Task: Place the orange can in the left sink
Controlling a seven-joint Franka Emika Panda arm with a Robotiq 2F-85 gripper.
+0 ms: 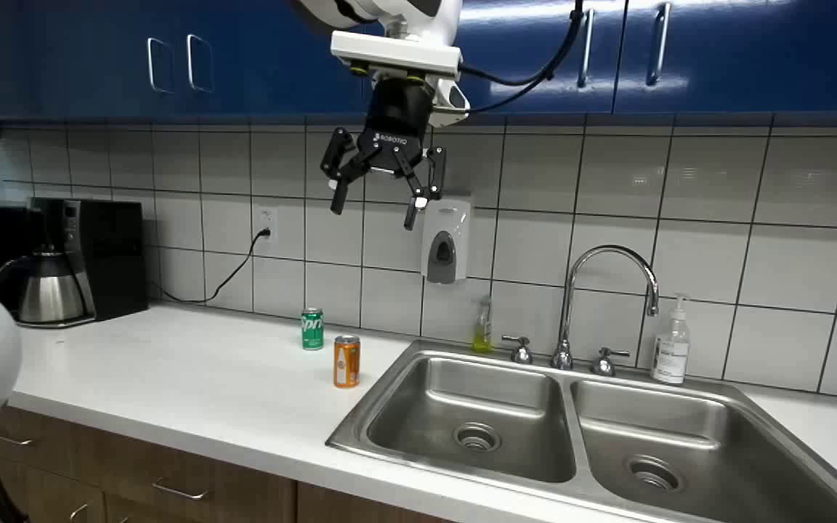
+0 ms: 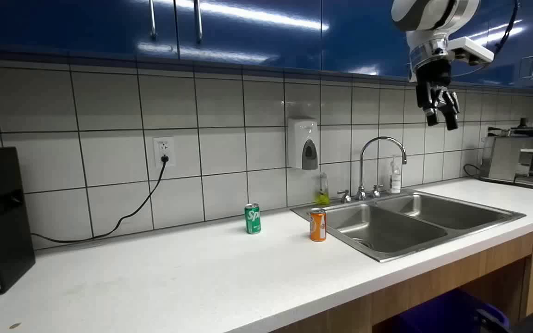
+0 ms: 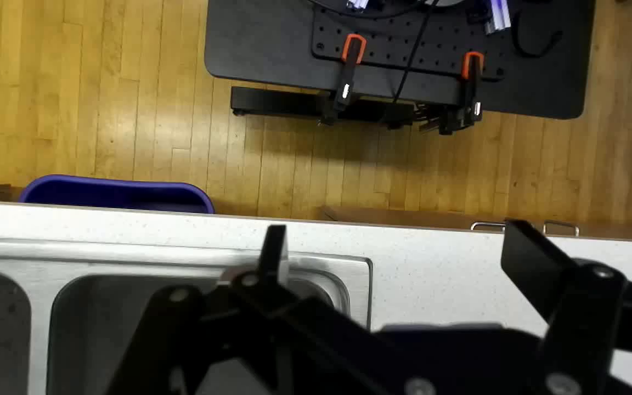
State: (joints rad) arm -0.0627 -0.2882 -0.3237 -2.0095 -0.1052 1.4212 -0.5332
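Note:
The orange can (image 1: 346,363) stands upright on the white counter, just beside the sink's left rim. It also shows in an exterior view (image 2: 318,225), where it overlaps the rim's edge. The left sink (image 1: 418,414) is the steel basin nearer the cans; it also shows in an exterior view (image 2: 391,231), and nothing is seen inside it. In the wrist view this basin (image 3: 102,307) is partly hidden behind a finger. My gripper (image 1: 373,215) is open and empty, high above the counter, well above the can. Its spread fingers also show in the wrist view (image 3: 395,241). The can is out of the wrist view.
A small green can (image 1: 312,329) stands behind the orange can. The faucet (image 1: 571,290), a yellow-green bottle (image 1: 482,327) and a white pump bottle (image 1: 671,352) line the sink's back. A soap dispenser (image 1: 447,240) hangs on the wall. The right basin (image 1: 709,457) adjoins.

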